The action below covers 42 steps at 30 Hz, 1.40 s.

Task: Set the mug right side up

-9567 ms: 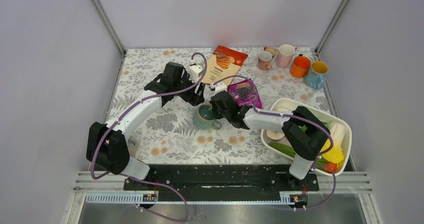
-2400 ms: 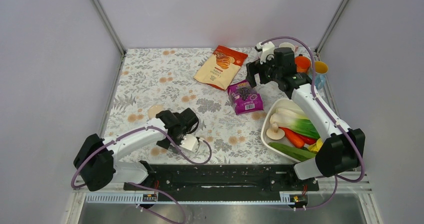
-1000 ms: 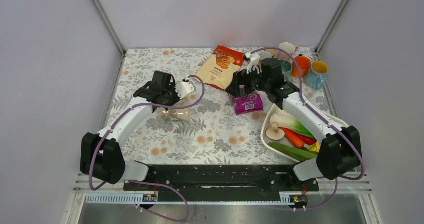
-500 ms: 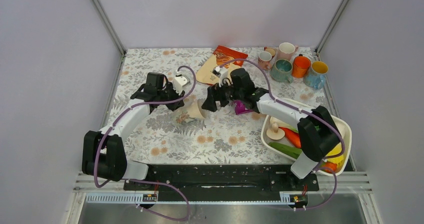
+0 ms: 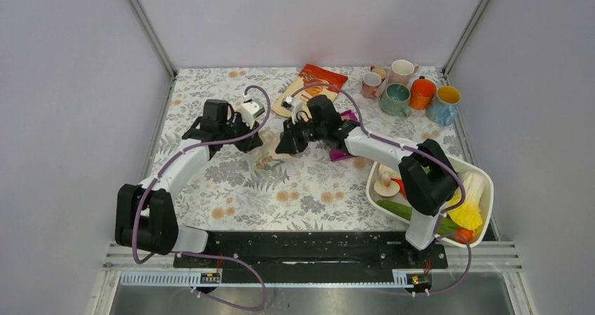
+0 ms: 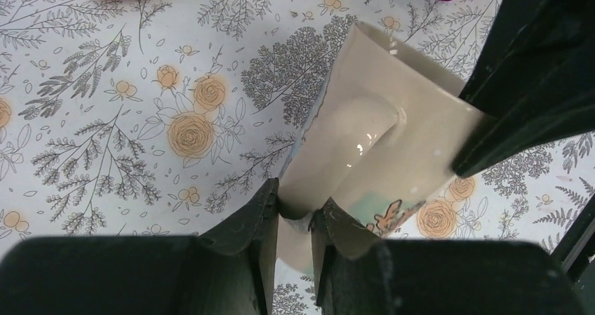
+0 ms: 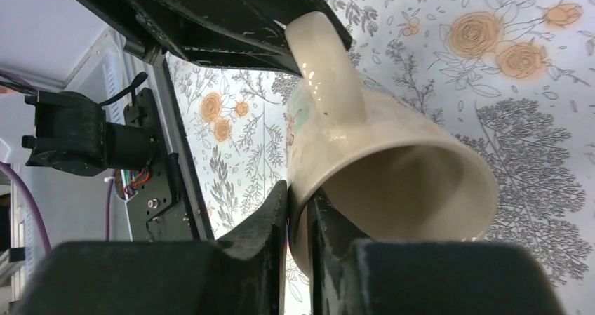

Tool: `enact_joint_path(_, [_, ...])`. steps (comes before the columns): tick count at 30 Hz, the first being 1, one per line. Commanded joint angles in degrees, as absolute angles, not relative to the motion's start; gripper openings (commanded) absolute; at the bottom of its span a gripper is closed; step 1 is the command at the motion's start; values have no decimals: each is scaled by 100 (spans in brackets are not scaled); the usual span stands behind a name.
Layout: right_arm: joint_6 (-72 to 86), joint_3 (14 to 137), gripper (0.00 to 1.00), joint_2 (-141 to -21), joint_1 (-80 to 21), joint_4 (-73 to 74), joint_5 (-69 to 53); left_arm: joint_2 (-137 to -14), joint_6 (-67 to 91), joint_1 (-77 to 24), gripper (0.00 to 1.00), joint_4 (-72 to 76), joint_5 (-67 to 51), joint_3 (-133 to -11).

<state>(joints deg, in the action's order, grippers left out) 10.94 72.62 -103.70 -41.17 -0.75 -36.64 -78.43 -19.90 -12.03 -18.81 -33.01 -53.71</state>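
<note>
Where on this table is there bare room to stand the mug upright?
Free: the cloth between the held mug and the near edge, and the far-left corner. Crowded: cups far right, vegetable tub near right, snack bags mid-back.

Mug [image 6: 379, 153] recorded as glossy cream, teal and orange motif low on its side; tablecloth [image 6: 140, 83] printed white with grey foliage and orange roses; left gripper [image 6: 293, 217] and right gripper [image 7: 298, 203] black; pouch [image 5: 338, 154] magenta.

From above, the mug [image 6: 365, 139] is mostly hidden.
</note>
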Motion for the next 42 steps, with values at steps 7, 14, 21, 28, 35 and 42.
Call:
enact_joint_path(7, [-1464,7750,0,-10008,-4130,1132,-3198,-7660,-1828,-1142,16,-1705,-4218,-5879])
enact_joint_path(14, [-2674,7802,0,-9694,-4018,2075,-2382,-7547,-2107,-713,78,-2587,-4606,-6218])
enact_joint_path(21, [-3376,8346,0,-9465,-4004,3052,-1501,-7685,-2224,-199,99,-3470,-4122,-6810])
enact_joint_path(28, [-4419,9264,0,-9116,-3874,4178,-696,-7884,-2058,257,99,-3140,-3898,-6717])
enact_joint_path(35, [-4723,10074,0,-8836,-2903,4888,-403,-8069,-2259,300,99,-3260,-3851,-6782])
enact_joint_path(42, [-4879,10167,0,-8840,-1171,5136,-745,-8193,-2385,354,99,-3443,-3779,-6871])
